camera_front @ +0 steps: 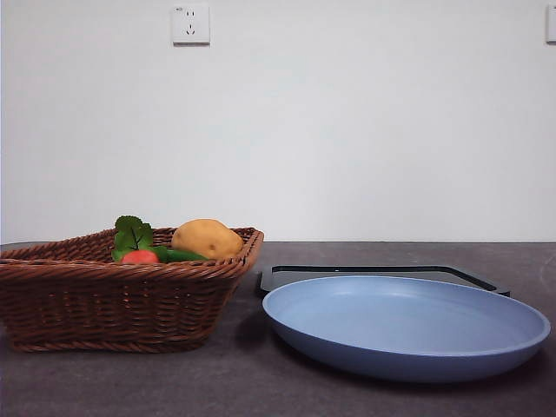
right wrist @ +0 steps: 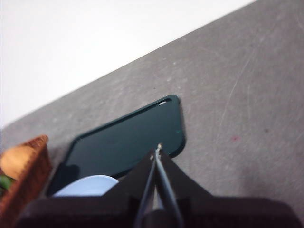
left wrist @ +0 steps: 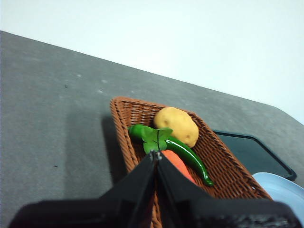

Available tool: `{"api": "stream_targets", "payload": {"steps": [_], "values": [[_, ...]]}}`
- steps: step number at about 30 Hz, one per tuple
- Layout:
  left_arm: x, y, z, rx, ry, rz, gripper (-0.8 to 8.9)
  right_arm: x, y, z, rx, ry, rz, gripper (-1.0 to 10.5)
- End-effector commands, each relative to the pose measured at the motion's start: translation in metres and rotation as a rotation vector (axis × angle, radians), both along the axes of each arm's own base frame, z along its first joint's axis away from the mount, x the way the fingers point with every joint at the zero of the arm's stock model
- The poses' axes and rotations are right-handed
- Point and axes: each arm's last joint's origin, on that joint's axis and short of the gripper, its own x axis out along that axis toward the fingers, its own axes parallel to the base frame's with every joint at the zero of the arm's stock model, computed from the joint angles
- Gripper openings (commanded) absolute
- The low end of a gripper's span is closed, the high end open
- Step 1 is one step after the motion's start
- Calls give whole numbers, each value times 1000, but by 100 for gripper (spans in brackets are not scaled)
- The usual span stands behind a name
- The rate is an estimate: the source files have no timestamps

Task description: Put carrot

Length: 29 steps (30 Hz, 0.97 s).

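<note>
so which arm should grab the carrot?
Left. Its shut pincer points toward the basket, which holds the carrot. The right pincer is short of the dark tray, away from the basket.

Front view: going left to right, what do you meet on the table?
Wicker basket holding carrot then potato → dark tray → blue plate.
</note>
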Motion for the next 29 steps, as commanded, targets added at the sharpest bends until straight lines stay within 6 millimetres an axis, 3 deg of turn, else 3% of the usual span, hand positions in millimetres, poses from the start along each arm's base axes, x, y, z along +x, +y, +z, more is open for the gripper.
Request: {"api": "stream_targets", "payload": {"steps": [1,5,13,21,29], "values": [[0,0,0,-38,3,0,7,0,1,2,84,-3,36,4],[-2,1,10,-61,24,34,7,-3,3,16,94,-2,103,3],[3,1,54,-49,129,45,7,-3,3,66,80,92,115,4],[34,-3,90,12,213,-158,7,16,6,110,1,214,212,4],[68,-12,105,9,368,-357,7,49,9,118,-55,476,369,4]]}}
